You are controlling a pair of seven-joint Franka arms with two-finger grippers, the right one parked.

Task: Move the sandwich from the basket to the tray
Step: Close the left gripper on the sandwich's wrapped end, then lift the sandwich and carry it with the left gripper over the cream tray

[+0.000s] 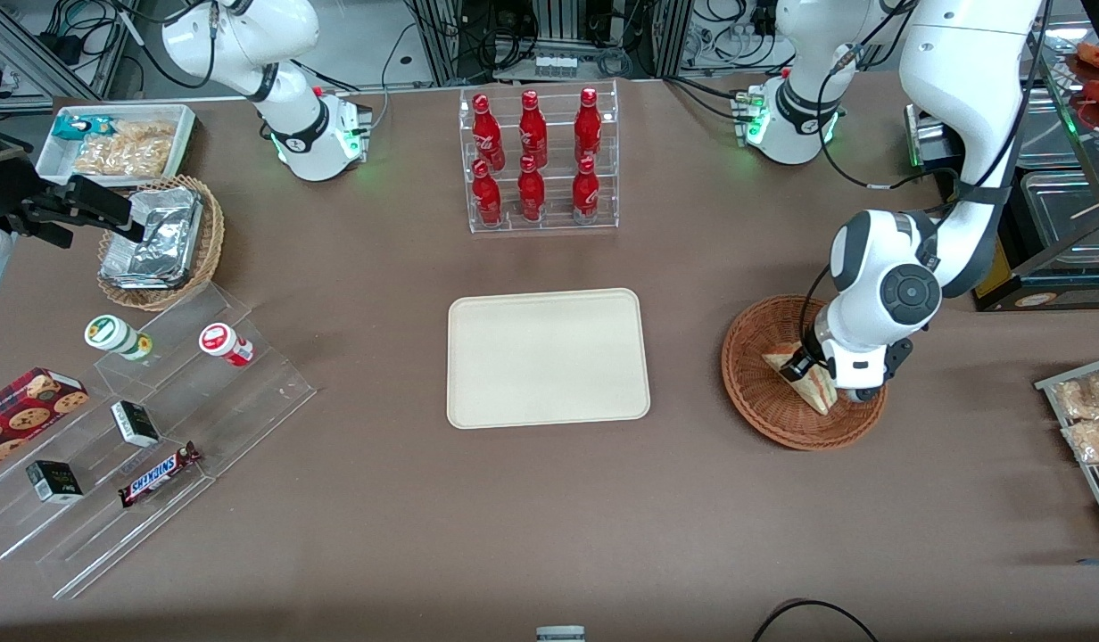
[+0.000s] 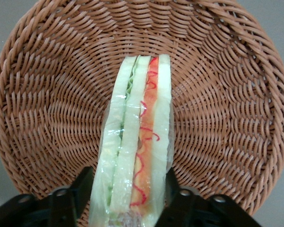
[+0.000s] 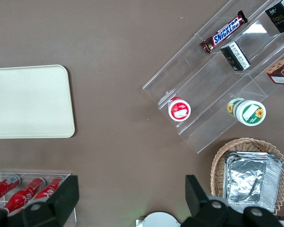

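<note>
- You get even, bright overhead light on the brown table [image 1: 353,535]; shadows under things are soft and short
- Glare sits on the crumpled silver foil packets [image 1: 152,236] and on the clear acrylic stepped shelf [image 1: 157,446], which throws pale streaks
- Your black two-finger gripper [image 2: 128,198], down in the round reddish-brown wicker basket [image 2: 227,94], looks soft and out of focus, its fingers [image 2: 80,187] either side of the wrapped triangular white-bread sandwich [image 2: 137,142], whose film wrap shines faintly

Brown table [image 1: 380,535] with tray [image 1: 548,357], basket [image 1: 764,401]
</note>
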